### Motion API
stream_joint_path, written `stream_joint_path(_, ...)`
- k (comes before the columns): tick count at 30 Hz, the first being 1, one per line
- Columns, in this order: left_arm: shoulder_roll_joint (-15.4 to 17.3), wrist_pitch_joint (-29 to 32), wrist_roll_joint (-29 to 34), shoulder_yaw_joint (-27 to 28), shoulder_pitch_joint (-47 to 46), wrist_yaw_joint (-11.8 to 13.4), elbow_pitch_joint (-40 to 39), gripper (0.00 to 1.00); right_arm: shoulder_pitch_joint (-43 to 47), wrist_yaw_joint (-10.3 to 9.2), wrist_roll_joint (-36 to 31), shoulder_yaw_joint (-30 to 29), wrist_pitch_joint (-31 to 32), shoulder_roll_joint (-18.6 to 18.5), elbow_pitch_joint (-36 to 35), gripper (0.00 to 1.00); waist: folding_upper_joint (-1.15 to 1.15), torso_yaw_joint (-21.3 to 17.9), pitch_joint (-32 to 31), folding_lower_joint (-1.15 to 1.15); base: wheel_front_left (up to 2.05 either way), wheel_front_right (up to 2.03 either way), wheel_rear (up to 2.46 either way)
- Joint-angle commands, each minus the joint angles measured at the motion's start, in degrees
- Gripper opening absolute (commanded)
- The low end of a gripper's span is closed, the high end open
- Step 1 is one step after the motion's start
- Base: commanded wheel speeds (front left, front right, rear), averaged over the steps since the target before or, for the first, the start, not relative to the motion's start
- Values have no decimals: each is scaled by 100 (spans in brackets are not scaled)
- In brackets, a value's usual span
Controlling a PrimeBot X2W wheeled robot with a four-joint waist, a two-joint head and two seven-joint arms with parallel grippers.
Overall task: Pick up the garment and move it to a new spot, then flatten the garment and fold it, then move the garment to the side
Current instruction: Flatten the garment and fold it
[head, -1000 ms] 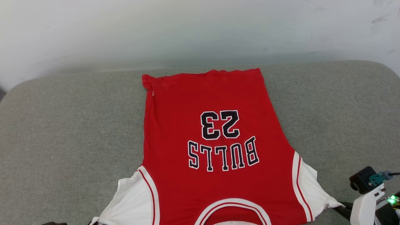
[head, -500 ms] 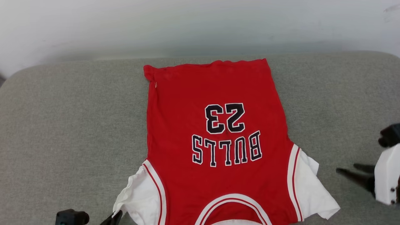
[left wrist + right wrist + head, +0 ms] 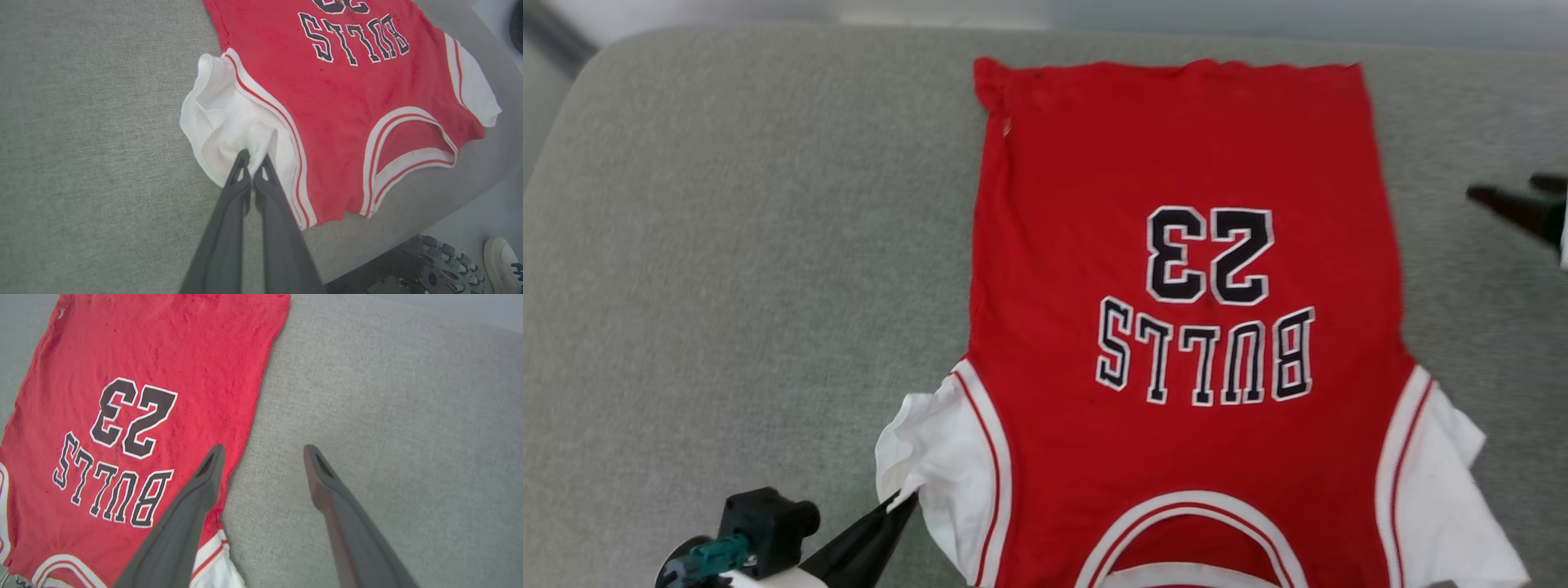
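Red jersey T-shirt [image 3: 1184,163] with white short sleeves, red-and-white striped trim, black lettering edged in white. Flecked grey fabric surface [image 3: 727,245]. Dark grey left claw [image 3: 254,154] and right claw [image 3: 264,448].

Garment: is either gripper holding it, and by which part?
The left gripper is shut on the garment, pinching its white sleeve. The right gripper is open, holding nothing.

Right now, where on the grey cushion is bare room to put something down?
Widest patch: the grey cushion left of the garment. A narrower strip right of it, by the open right gripper. Crowded: the sleeve pinched by the left gripper.
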Motion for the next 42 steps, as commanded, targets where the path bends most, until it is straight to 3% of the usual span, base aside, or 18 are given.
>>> stream_joint_path(1, -18, 17, 48, -21, -110, -3, -56, 0, -195, -2, -135, -103, 78, 67, 58, 100, 0, 416, 457, -1, 0, 0, 0)
stream_joint_path(7, -185, 158, 307, -210, -545, -108, -408, 0, -1407, -1, -1679, -1064, 869, 661, 522, 100, 0, 1023, 1118, -1, 0, 0, 0)
stream_joint_path(15, -438, 143, 473, -387, -869, -239, -533, 0, -2175, -2, -2944, -1645, 1175, 949, 844, 100, 0, 1479, 1572, -1, 0, 0, 0)
stream_joint_path(25, -648, 21, 485, -497, -1035, -384, -465, 0, -2385, -2, -3724, -1999, 1418, 908, 945, 100, 0, 1785, 1959, -1, 0, 0, 0)
stream_joint_path(33, -779, -56, 468, -549, -1144, -452, -324, 0, -1979, -1, -3621, -1869, 1548, 996, 908, 100, 0, 1859, 2094, -1, 0, 0, 0)
stream_joint_path(34, -786, -57, 468, -556, -1148, -459, -301, 0, -1929, -1, -3632, -1886, 1597, 991, 929, 67, 0, 1863, 2094, -1, 0, 0, 0)
stream_joint_path(35, -792, -57, 471, -562, -1157, -458, -279, 0, -1878, -1, -3644, -1877, 1638, 966, 924, 27, 0, 1865, 2088, -1, 0, 0, 0)
stream_joint_path(36, -799, -58, 467, -565, -1168, -464, -258, 0, -1848, -1, -3651, -1862, 1634, 933, 903, 0, 0, 1863, 2077, -1, 0, 0, 0)
stream_joint_path(42, -770, -84, 428, -535, -1140, -440, -165, 0, -1735, -2, -3592, -1978, 1559, 972, 885, 0, 0, 1734, 1826, -1, 0, 0, 0)
